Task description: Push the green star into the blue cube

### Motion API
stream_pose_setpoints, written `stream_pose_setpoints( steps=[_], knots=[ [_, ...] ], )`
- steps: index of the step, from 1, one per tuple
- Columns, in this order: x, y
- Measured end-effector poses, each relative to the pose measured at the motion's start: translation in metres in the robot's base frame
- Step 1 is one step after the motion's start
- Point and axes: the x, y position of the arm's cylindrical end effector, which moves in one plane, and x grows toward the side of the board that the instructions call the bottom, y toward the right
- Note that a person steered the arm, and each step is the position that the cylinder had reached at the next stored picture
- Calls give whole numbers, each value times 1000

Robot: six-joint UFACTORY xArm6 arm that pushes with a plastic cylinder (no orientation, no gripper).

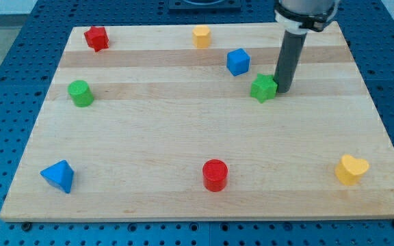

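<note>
Contact looks made or all but made: the rod's tip (pixel 282 90) sits at the right edge of the green star (pixel 263 88), touching it or just beside it, on the far half of the wooden tabletop (pixel 183 137) toward the right. The arm carries no fingers at all, only this straight dark rod, so nothing is held or clamped; it can only shove. The blue cube (pixel 238 61) lies near the star, up and to its left, farther from the viewer, with a narrow strip of bare wood between them. Because the tip stands almost due right of the star, a straight push from here would likely send the star leftward and under the cube, missing it on the near side. A better line, judged from this layout, would set the tip on the star's near-right side, opposite the cube, and then drive diagonally far-left through the star's middle. The star's points may make it spin off an off-centre push, so a slow, centred stroke seems wise. The other blocks, including the yellow block (pixel 201 35) at the far edge and the green cylinder (pixel 81 93) at left, lie well apart from this path.
</note>
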Motion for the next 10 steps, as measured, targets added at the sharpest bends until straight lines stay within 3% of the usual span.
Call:
stream_pose_setpoints(
  steps=[2, 5, 10],
  knots=[
    [2, -18],
    [53, -26],
    [17, -62]
  ],
)
